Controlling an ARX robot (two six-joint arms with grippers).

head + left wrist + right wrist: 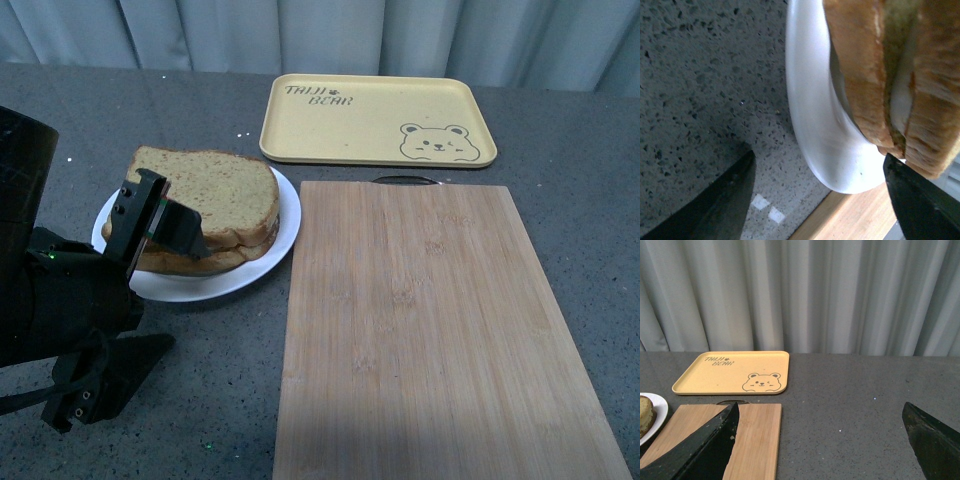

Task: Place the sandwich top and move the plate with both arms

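The top slice [215,185] lies stacked on the sandwich on the plate [287,232], toward the table's left edge and just beside the board [430,330]. The left gripper [817,165] has its fingers spread wide to either side of the plate's near rim. The right gripper [821,410] hangs with its fingers spread and empty, facing the tray [735,371] at the far edge.

Soft, even light; no blown-out glare on the plate [810,125], close-up fairly sharp.
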